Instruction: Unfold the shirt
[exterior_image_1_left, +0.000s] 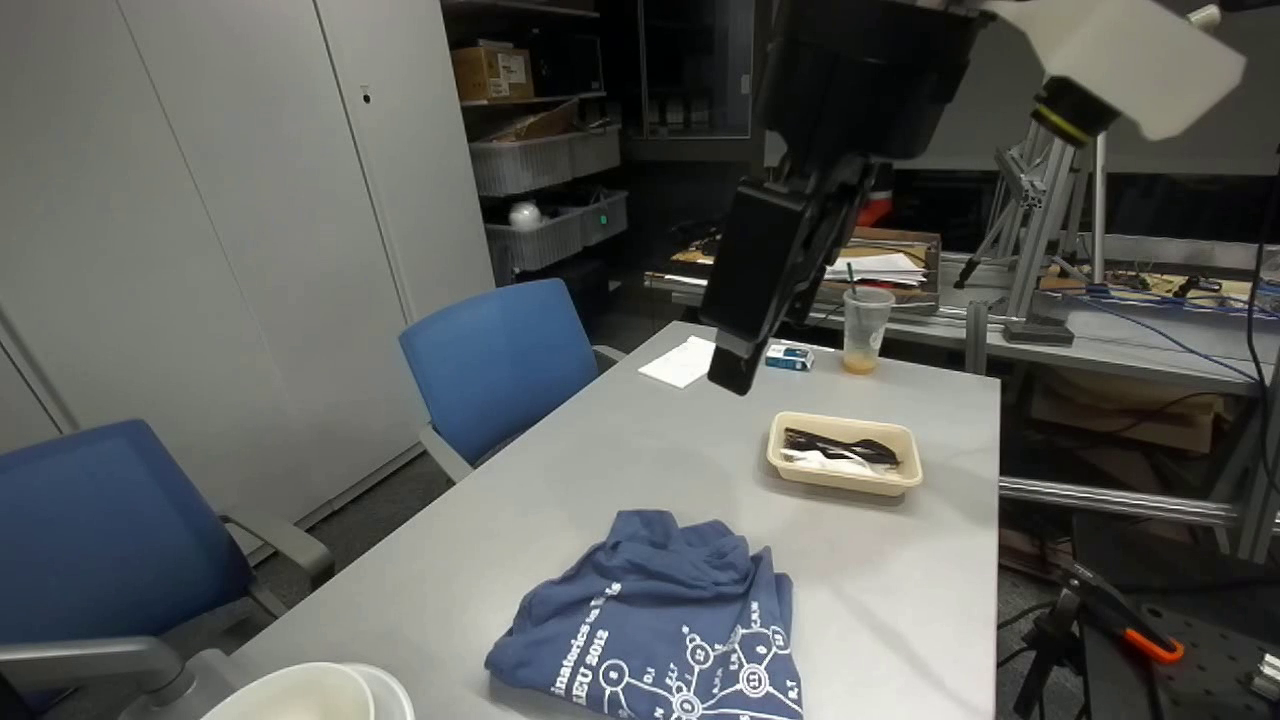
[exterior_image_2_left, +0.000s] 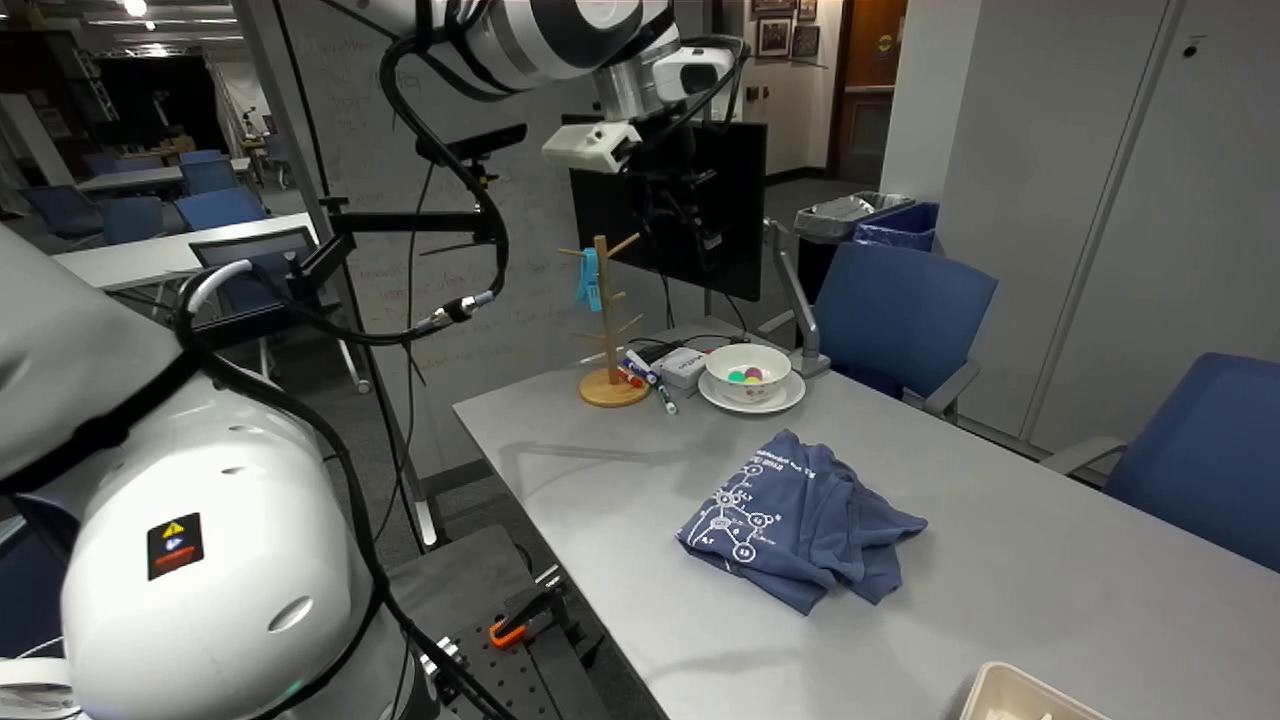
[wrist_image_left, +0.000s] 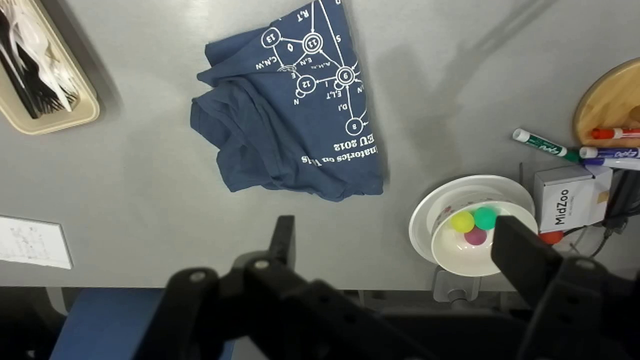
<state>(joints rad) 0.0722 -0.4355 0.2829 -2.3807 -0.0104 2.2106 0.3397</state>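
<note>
The blue shirt (exterior_image_1_left: 660, 630) lies folded and crumpled on the grey table, with white letters and circle-and-line graphics facing up. It also shows in an exterior view (exterior_image_2_left: 800, 520) and in the wrist view (wrist_image_left: 300, 115), where its loose, wrinkled folds are at the left and the print is at the right. Part of the print is folded under and hidden. My gripper (wrist_image_left: 395, 222) is open, with its two black fingers wide apart and nothing between them. It hangs high above the table, apart from the shirt, and also shows in both exterior views (exterior_image_1_left: 738, 365) (exterior_image_2_left: 710, 250).
A beige tray (exterior_image_1_left: 845, 485) of plastic cutlery stands near the shirt. A white bowl (exterior_image_2_left: 748, 370) with coloured balls sits on a plate. A wooden peg stand (exterior_image_2_left: 612, 390), markers and a white box (wrist_image_left: 567, 200) are close by. A cup (exterior_image_1_left: 866, 325) stands at the far end.
</note>
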